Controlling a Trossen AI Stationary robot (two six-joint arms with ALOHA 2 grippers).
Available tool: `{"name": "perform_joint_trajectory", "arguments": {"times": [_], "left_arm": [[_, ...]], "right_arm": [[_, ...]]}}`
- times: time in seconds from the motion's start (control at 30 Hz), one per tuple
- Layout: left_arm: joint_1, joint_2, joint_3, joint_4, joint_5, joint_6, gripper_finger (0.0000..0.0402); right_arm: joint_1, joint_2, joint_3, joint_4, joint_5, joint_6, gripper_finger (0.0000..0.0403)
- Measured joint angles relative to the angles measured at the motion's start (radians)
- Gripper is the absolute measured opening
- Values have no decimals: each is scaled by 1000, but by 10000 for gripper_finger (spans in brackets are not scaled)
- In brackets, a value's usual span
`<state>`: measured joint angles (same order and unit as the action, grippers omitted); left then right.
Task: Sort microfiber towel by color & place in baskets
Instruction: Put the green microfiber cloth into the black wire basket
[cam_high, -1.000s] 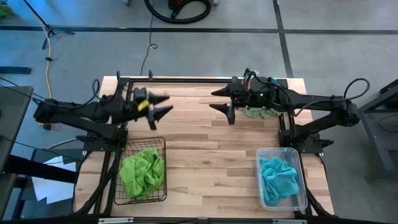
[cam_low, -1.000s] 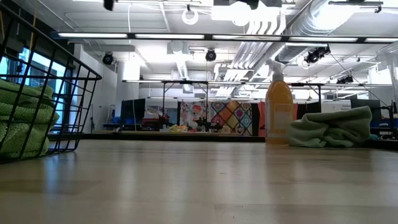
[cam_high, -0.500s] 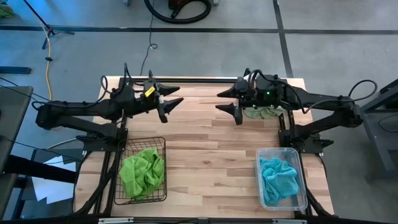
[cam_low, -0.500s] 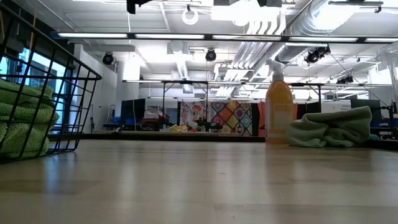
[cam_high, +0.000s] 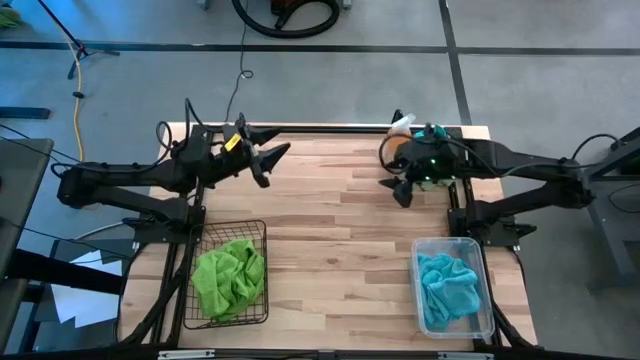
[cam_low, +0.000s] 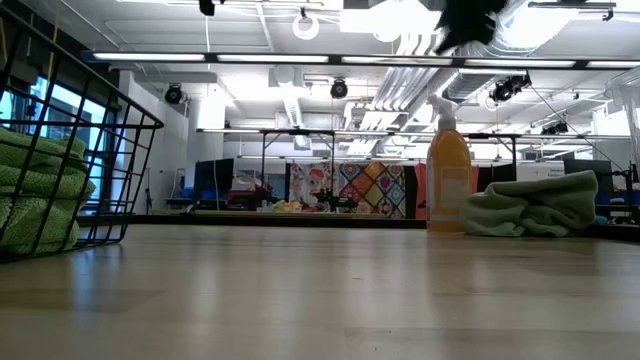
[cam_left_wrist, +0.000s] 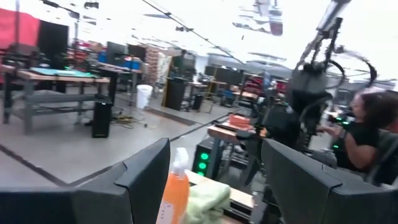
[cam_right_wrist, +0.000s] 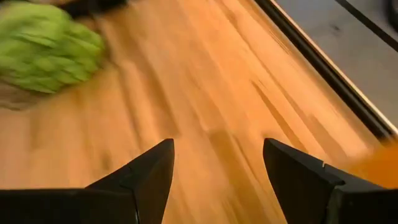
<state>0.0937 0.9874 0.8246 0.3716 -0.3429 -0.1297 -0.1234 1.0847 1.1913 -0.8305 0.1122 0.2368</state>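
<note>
A pale green microfiber towel (cam_low: 530, 205) lies crumpled on the table at the far right, beside an orange spray bottle (cam_low: 448, 178). In the high view my right arm covers it. My right gripper (cam_high: 397, 190) hangs open above the table just left of it, tipped downward. My left gripper (cam_high: 272, 160) is open in the air over the far left of the table, pointing at the bottle (cam_left_wrist: 174, 193) and towel (cam_left_wrist: 208, 202). The black wire basket (cam_high: 258, 232) holds a lime green towel (cam_high: 230, 275). The clear plastic basket (cam_high: 485, 290) holds a turquoise towel (cam_high: 448, 285).
Bare wood fills the middle of the table (cam_high: 335, 240) between the two baskets at the near corners. The spray bottle's white nozzle (cam_high: 402, 123) shows at the far edge by my right arm. A seated person (cam_left_wrist: 373, 127) is in the room beyond the table.
My right gripper has drawn back toward the table's right edge and tipped from level to pointing down. My left gripper has gone toward the far edge and a little right, turning as it went. Both have stayed open. No towel has moved.
</note>
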Motion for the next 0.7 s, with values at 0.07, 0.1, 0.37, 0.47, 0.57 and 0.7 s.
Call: {"name": "perform_joint_trajectory", "arguments": {"times": [0.07,0.1,0.37,0.47,0.57,0.7], "left_arm": [[0,0,0,-1,-20,0,243],[0,0,0,-1,-32,-6,243],[0,0,0,0,-48,-51,243],[5,0,0,1,-52,-40,243],[12,0,0,1,-45,21,243],[26,0,0,1,-21,115,243]], "right_arm": [[0,-42,-61,-32,53,44,245],[-2,-65,-96,-46,81,68,245],[-93,-102,-264,-180,219,301,245],[-159,-52,-256,-305,208,339,245],[-223,3,-234,-374,207,298,245],[-311,78,-232,-385,194,161,245]]}}
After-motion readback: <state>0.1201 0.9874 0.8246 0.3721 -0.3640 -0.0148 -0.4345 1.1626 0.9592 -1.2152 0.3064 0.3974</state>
